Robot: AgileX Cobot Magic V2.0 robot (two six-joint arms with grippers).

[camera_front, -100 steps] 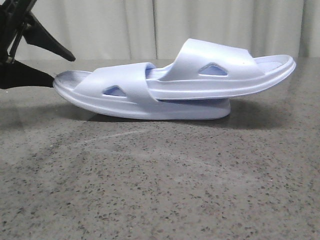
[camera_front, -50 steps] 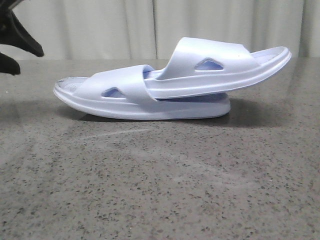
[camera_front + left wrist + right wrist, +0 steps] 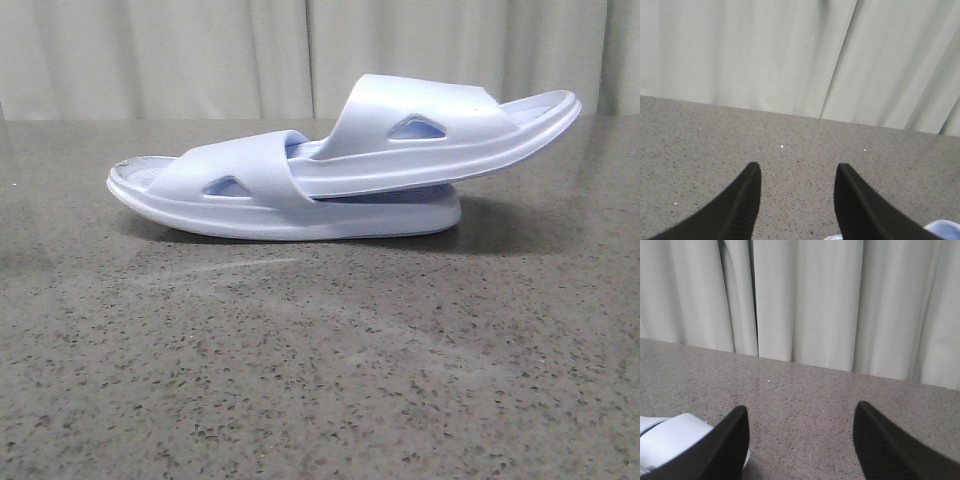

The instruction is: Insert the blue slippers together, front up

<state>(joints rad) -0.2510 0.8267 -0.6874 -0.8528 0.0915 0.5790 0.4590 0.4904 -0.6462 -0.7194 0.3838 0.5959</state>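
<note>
The two pale blue slippers lie nested on the grey speckled table in the front view. The lower slipper (image 3: pixel 250 195) rests flat on its sole. The upper slipper (image 3: pixel 440 135) has its heel tucked under the lower one's strap and its far end tilted up to the right. Neither gripper shows in the front view. In the left wrist view my left gripper (image 3: pixel 797 172) is open over bare table, with a corner of a slipper (image 3: pixel 944 230) at the frame's edge. My right gripper (image 3: pixel 802 415) is open too, and a slipper end (image 3: pixel 670 440) lies beside one finger.
A pale pleated curtain (image 3: pixel 200 55) hangs along the table's far edge. The grey speckled tabletop (image 3: pixel 320 370) stretches from the slippers to the near edge.
The left gripper, seen at the far left of the front view before, has drawn away up and left and is gone from that view. The upper slipper's raised end has tilted slightly higher.
</note>
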